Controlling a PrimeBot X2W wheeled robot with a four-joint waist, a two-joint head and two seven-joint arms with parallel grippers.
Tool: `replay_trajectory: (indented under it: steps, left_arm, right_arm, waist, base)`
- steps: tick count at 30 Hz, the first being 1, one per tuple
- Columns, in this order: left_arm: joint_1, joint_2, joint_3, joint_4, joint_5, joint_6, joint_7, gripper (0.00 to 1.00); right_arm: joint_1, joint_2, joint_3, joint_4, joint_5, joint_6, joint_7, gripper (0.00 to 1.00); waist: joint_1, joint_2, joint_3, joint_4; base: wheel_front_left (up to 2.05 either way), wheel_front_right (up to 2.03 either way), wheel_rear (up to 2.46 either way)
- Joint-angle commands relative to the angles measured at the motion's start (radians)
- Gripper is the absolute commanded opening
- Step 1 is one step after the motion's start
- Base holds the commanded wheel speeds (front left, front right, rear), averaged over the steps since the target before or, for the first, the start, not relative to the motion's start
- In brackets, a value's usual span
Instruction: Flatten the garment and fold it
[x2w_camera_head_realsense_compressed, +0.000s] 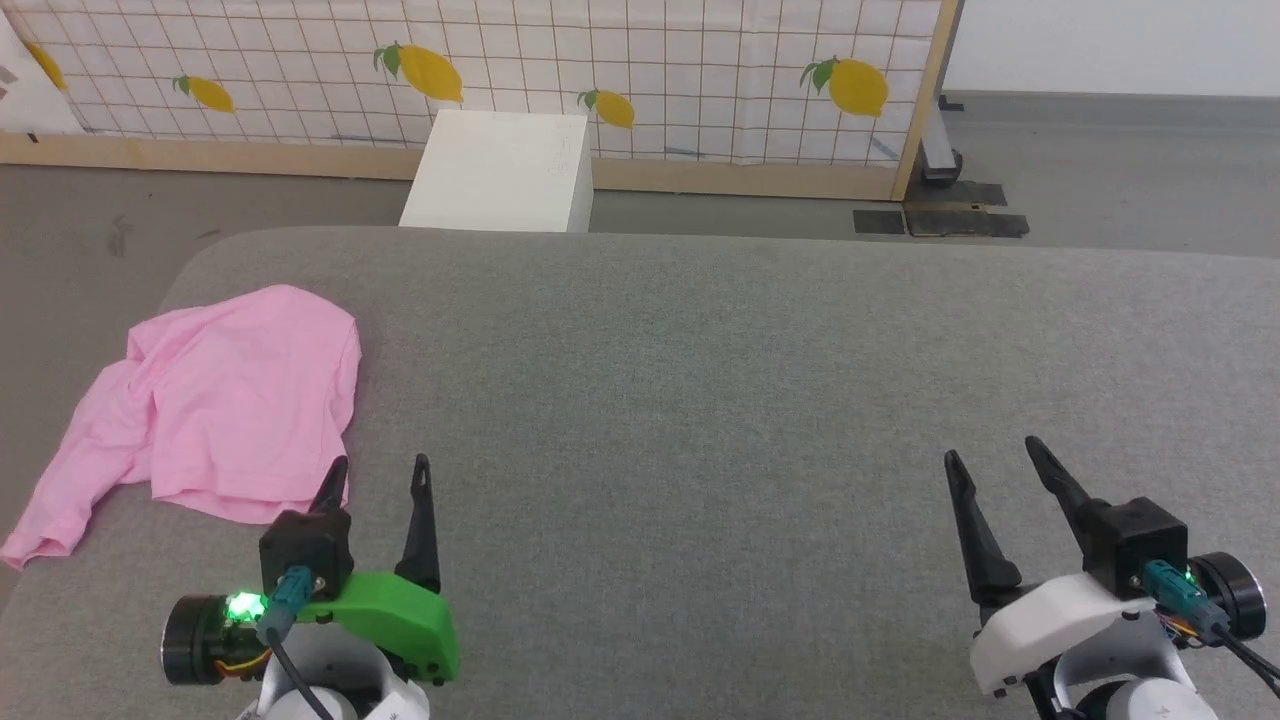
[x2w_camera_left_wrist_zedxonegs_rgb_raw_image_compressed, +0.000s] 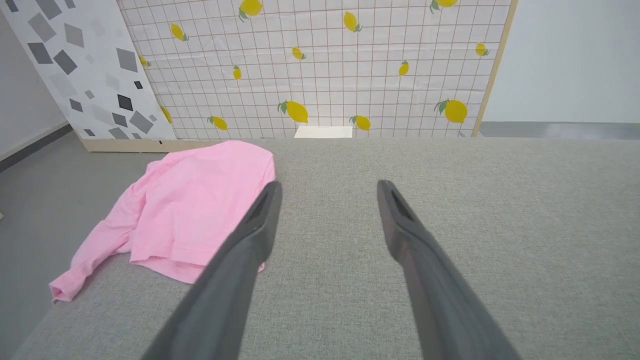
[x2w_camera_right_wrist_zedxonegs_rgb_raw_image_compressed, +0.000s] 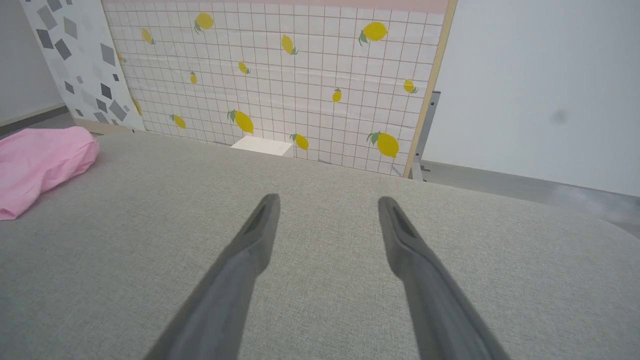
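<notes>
Garment (x2w_camera_head_realsense_compressed: 240, 400): mostly flat at table (x2w_camera_head_realsense_compressed: 700, 400) left edge, one sleeve out
Left gripper (x2w_camera_head_realsense_compressed: 382, 462): wide, empty, beside hem, likely to grasp
Right gripper (x2w_camera_head_realsense_compressed: 990, 450): wide, empty

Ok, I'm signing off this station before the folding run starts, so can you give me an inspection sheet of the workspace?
Surface: grey woven-fabric tabletop with rounded corners, flat.
Job's things: light pink thin cloth garment, lying mostly flat and not neatly folded, at the left side, with one end reaching the left edge.
Clutter: nothing seen.
Grippers: left gripper open, by the garment's near hem, holding nothing; right gripper open, over bare fabric, holding nothing.
Cables: teal-plugged black left wrist cable and right wrist cable, both clear of the cloth.
Surroundings: lemon-print gridded panel, white box against it, grey floor.
</notes>
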Motion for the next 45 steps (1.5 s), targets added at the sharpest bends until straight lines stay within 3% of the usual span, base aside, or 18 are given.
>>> replay_trajectory:
  steps: [1,45]
  left_arm:
    - [-0.012,0.0,-0.006,0.005,-0.005,0.009,-0.011,1.0]
    - [-0.036,-0.001,-0.043,0.05,-0.082,0.039,-0.102,1.0]
  right_arm:
    - [-0.012,0.0,-0.002,0.004,-0.001,0.0,-0.013,1.0]
    - [-0.031,0.001,-0.023,0.024,0.023,-0.001,-0.105,1.0]
  waist:
    - [0.0,0.0,0.0,0.0]
    - [0.0,0.0,0.005,0.004]
  base:
    - [0.0,0.0,0.0]
    - [0.0,0.0,0.0]
